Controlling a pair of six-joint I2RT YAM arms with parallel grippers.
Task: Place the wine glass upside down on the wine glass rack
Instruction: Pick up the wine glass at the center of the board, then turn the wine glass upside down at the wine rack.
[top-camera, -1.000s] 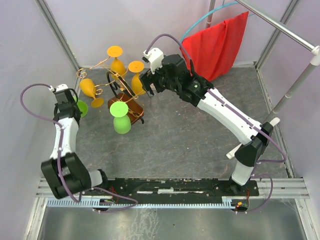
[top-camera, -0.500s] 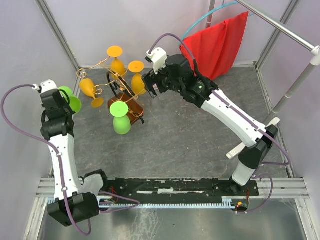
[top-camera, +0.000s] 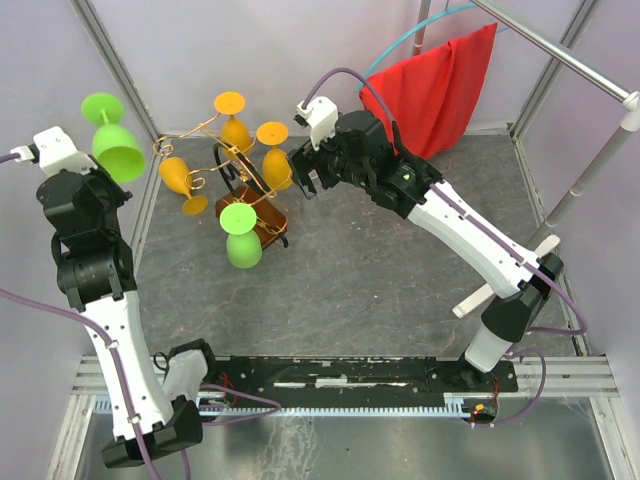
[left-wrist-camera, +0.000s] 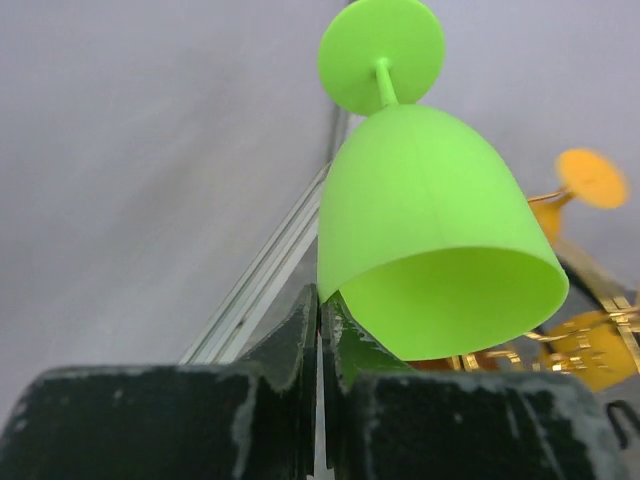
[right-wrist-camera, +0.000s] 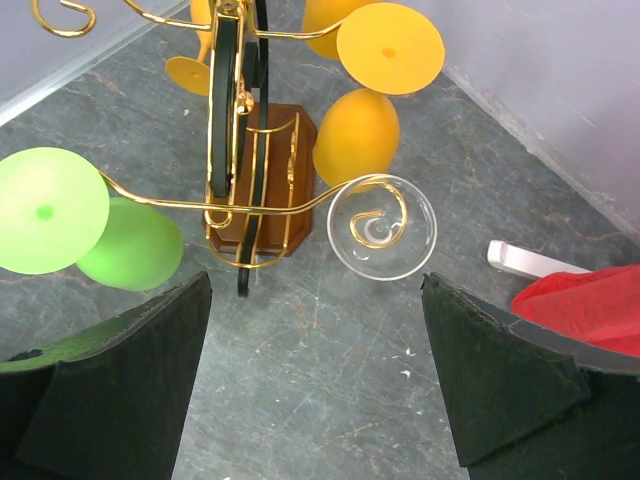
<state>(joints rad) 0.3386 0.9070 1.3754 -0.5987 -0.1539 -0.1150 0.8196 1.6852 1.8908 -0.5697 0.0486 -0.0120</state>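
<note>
A bright green wine glass (left-wrist-camera: 430, 220) hangs foot-up in the air, with my left gripper (left-wrist-camera: 321, 300) shut on the edge of its rim. In the top view this glass (top-camera: 115, 145) is high at the far left, left of the wine glass rack (top-camera: 268, 222), and my left gripper (top-camera: 106, 178) is under it. The rack (right-wrist-camera: 275, 150) has copper wire arms on a brown base. It carries three orange glasses (top-camera: 235, 125), a green one (top-camera: 241, 240) and a clear one (right-wrist-camera: 382, 227), all upside down but the left orange one. My right gripper (right-wrist-camera: 315, 285) is open and empty just right of the rack (top-camera: 306, 178).
A red cloth (top-camera: 435, 85) hangs from a hoop at the back right. A metal pole (top-camera: 585, 175) slants along the right side. A small white object (right-wrist-camera: 525, 260) lies on the floor by the cloth. Pale walls enclose the back, left and right.
My left arm has risen and swung out to the far left, carrying the green glass higher up. The right arm has hardly shifted.
</note>
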